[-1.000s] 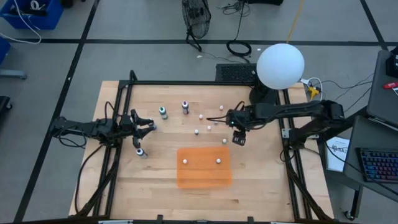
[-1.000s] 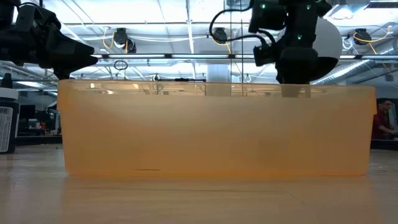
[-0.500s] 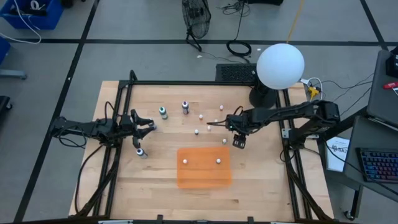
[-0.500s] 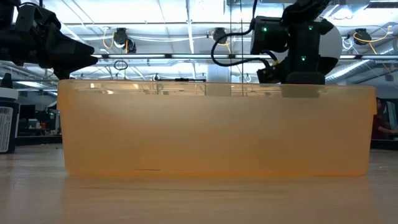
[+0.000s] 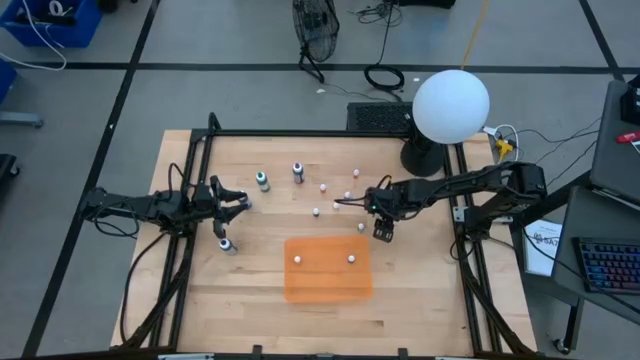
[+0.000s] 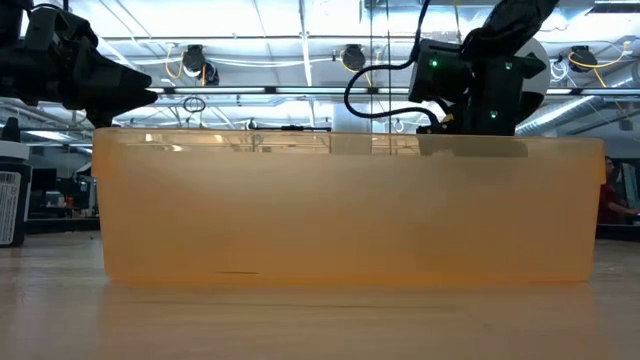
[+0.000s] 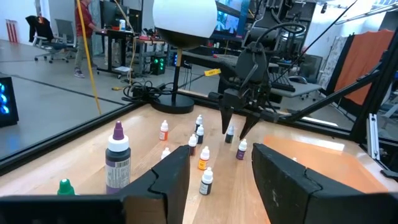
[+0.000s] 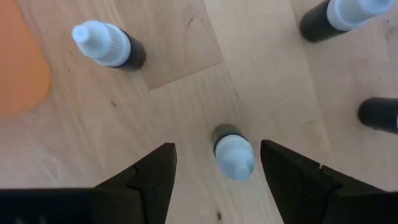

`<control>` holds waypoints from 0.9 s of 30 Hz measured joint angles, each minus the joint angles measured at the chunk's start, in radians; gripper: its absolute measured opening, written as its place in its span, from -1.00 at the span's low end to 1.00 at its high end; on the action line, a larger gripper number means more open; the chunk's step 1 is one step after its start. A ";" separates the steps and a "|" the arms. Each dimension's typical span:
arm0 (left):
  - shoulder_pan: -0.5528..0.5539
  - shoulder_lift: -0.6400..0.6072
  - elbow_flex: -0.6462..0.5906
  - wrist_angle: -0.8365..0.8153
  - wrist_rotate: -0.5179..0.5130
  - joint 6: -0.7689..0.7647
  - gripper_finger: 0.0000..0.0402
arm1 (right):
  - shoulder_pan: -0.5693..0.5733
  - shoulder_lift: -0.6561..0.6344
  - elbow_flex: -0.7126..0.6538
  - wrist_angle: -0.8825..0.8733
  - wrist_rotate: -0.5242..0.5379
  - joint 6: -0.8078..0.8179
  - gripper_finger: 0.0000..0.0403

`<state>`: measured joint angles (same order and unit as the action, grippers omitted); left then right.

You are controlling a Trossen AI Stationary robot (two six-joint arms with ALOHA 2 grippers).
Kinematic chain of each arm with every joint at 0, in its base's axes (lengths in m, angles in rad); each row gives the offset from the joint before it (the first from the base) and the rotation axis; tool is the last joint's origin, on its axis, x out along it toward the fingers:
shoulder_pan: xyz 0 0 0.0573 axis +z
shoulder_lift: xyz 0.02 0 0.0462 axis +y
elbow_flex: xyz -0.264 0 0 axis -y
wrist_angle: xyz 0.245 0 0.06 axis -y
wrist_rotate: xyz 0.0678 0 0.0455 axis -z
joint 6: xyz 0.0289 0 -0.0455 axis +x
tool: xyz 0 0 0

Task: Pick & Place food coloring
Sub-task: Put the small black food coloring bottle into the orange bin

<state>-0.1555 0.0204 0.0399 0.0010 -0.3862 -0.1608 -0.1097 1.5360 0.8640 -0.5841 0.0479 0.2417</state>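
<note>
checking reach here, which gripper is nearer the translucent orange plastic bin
Right. The right gripper hangs open just off the far right corner of the translucent orange plastic bin. The left gripper waits farther off, beyond its far left corner.

Between my black fingers (image 8: 149, 180) a dark bottle (image 8: 231, 149) wears a pale blue-white cap on tan wood (image 8: 186, 112), beside the translucent orange bin (image 5: 328, 268)

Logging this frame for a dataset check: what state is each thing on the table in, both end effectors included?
Right end effector: open, straddling a small dark bottle.
Small dark bottle: upright on the wood, not gripped.
Left end effector: partly open, empty, waiting at the table's left.
Orange bin: holds two small bottles already.
Purple bottle: upright.
Green-capped bottle: upright.
</note>
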 joint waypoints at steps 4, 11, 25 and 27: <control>0.000 0.000 0.000 0.000 0.000 0.000 -0.10 | 0.000 0.000 -0.013 0.022 0.001 0.000 0.05; 0.000 0.000 0.000 0.000 0.000 0.000 -0.09 | 0.000 0.000 -0.019 0.042 0.002 0.000 -0.07; 0.000 0.000 0.000 0.000 0.000 0.000 -0.09 | 0.004 -0.001 -0.019 0.045 0.002 -0.050 -0.73; 0.000 0.000 0.000 0.000 0.000 0.000 -0.09 | 0.013 -0.002 -0.017 0.046 0.003 -0.054 -0.73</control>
<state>-0.1555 0.0204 0.0399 0.0010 -0.3866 -0.1607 -0.0966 1.5338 0.8466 -0.5383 0.0513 0.1873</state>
